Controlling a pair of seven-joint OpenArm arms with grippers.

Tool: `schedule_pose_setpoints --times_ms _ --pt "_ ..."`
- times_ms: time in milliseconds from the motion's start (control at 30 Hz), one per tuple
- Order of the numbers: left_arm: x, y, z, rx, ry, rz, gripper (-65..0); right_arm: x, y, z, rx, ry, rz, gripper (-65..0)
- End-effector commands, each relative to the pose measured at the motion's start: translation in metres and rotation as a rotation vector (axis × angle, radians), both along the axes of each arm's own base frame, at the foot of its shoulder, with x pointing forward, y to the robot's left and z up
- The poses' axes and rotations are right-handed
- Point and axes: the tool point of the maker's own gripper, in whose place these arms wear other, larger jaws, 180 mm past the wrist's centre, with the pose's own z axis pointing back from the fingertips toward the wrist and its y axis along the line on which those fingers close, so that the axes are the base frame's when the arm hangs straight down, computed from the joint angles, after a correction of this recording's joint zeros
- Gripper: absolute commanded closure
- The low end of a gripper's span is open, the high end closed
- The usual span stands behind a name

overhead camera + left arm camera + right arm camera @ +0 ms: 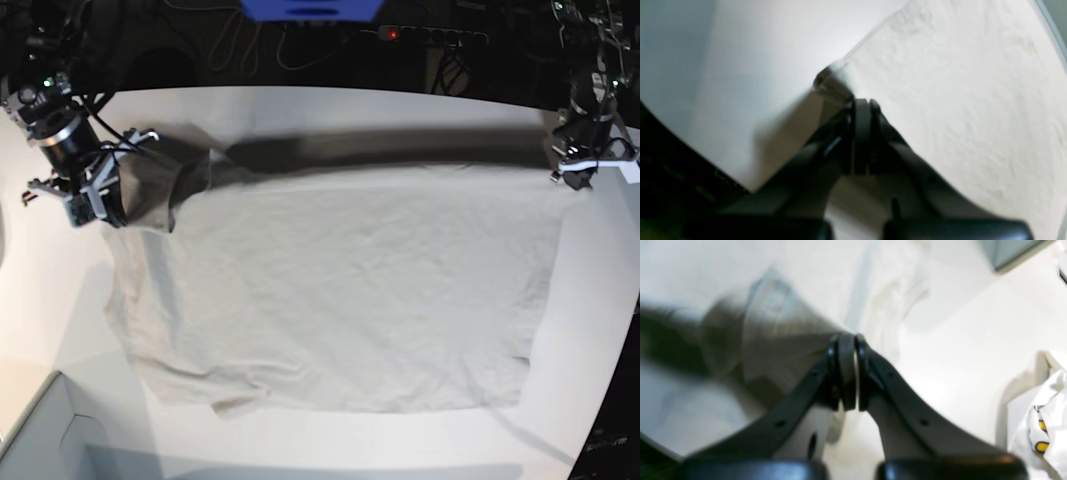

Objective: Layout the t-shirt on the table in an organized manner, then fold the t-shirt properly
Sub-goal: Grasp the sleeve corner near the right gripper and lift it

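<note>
The light grey-beige t-shirt lies spread and wrinkly over the middle of the white table. Its far edge is stretched between the two grippers and throws a long shadow behind it. In the base view my right gripper at the far left is shut on a bunched, hanging part of the shirt. The right wrist view shows the jaws pressed together on shaded cloth. My left gripper at the far right is shut on a shirt corner, and the left wrist view shows its fingertips pinching the hem of the shirt.
A pale box corner sits at the front left. White cloth with yellow marks lies at the right of the right wrist view. The table's curved edge runs down the right side. A blue object stands behind the table.
</note>
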Motion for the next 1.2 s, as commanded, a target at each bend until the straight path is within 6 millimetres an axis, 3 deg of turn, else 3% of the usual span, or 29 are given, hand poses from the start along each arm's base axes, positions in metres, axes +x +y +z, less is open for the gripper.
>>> schedule_pose_setpoints --times_ms 0,233,367,500,567,733,867,1067,1167 --pt "0.004 0.004 0.011 0.025 -0.031 -0.007 0.0 0.01 0.004 0.015 0.016 -0.06 0.016 0.0" --pt "0.023 0.003 0.022 0.03 -0.076 -0.013 0.0 0.039 -0.008 0.001 0.004 0.025 -0.041 0.0" --pt "0.035 0.002 0.029 0.032 -0.106 -0.014 0.0 0.04 -0.011 -0.012 0.016 0.06 -0.049 0.0" --pt "0.036 0.003 0.028 0.03 -0.105 -0.012 0.0 0.031 -0.016 -0.037 0.031 0.134 -0.06 0.0" --pt "0.036 0.003 0.028 0.029 -0.105 -0.011 0.0 0.026 -0.023 -0.047 0.025 0.166 -0.063 -4.2" --pt "0.035 0.003 0.026 0.027 -0.101 -0.009 0.0 0.003 -0.029 -0.065 0.013 0.235 -0.064 -23.5" --pt "0.035 0.003 0.026 0.027 -0.101 -0.009 0.0 -0.009 -0.014 -0.067 0.016 0.246 -0.029 -34.5" --pt "0.035 0.002 0.025 0.025 -0.099 -0.008 0.0 -0.009 0.03 -0.057 0.027 0.221 0.083 -35.1" --pt "0.035 0.002 0.025 0.025 -0.099 -0.008 0.0 0.005 0.029 -0.052 0.031 0.196 0.079 -35.1"
